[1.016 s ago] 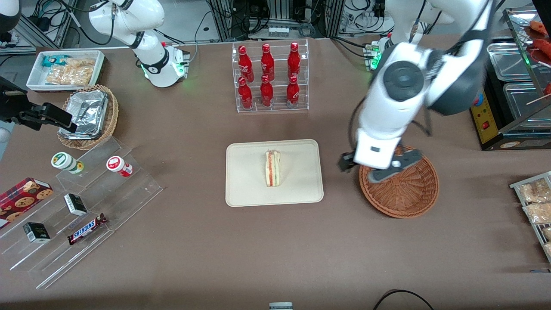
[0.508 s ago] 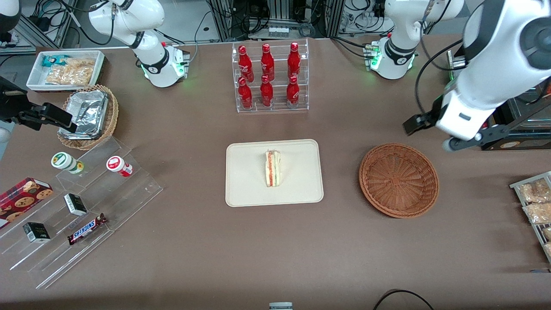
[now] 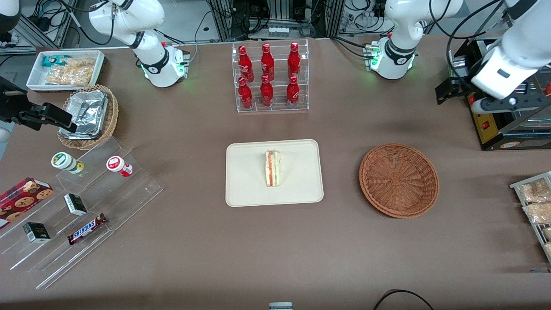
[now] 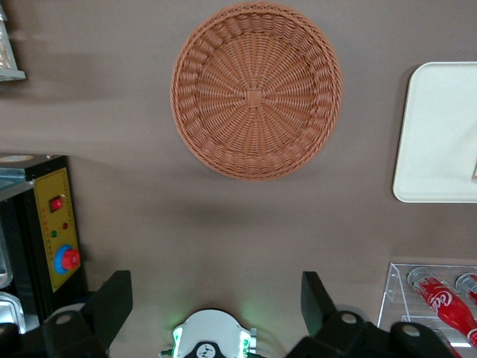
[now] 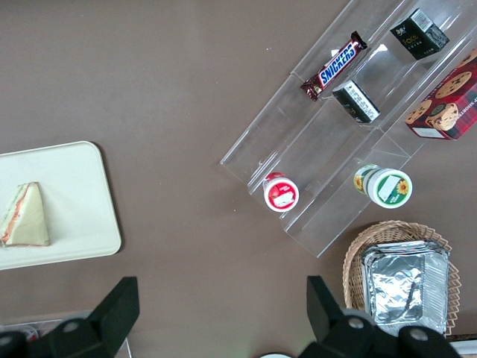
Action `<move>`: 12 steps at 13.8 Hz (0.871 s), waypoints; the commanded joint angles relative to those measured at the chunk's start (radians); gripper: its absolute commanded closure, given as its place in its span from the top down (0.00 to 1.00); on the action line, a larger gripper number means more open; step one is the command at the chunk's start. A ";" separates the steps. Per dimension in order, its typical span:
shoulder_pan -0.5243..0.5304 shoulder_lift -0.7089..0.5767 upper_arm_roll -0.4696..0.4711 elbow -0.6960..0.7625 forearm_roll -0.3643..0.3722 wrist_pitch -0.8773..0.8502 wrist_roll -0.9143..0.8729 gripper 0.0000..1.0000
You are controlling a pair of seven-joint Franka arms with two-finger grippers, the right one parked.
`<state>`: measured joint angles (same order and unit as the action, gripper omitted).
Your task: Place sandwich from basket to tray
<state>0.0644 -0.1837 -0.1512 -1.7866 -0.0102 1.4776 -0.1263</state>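
The sandwich (image 3: 273, 168), a pale wedge with a red and green edge, lies on the cream tray (image 3: 249, 189) at the table's middle. It shows the same way in the right wrist view, sandwich (image 5: 24, 218) on tray (image 5: 67, 186). The reddish-brown wicker basket (image 3: 399, 180) beside the tray holds nothing. My left gripper (image 3: 471, 97) hangs high above the table toward the working arm's end, farther from the front camera than the basket. Its fingers stand wide open and empty. The left wrist view looks down past the gripper (image 4: 215, 298) on the basket (image 4: 256, 89) and the tray (image 4: 440, 134).
A clear rack of red bottles (image 3: 269, 77) stands farther back than the tray. A black oven with a yellow control panel (image 3: 486, 125) sits beside my gripper. Acrylic steps with snacks (image 3: 82, 202), a tan basket with foil (image 3: 88, 116) and a white bin (image 3: 64, 69) lie toward the parked arm's end.
My gripper has left the basket, rising and swinging toward the working arm's end of the table. The sandwich has stayed on the tray.
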 commanded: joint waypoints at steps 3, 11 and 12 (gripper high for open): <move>0.011 0.061 0.002 0.114 0.001 -0.013 0.030 1.00; -0.037 0.158 0.064 0.216 0.007 -0.014 0.020 1.00; -0.032 0.152 0.064 0.214 0.007 -0.017 0.020 1.00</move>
<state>0.0434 -0.0370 -0.0986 -1.6026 -0.0097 1.4789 -0.1111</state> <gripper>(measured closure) 0.000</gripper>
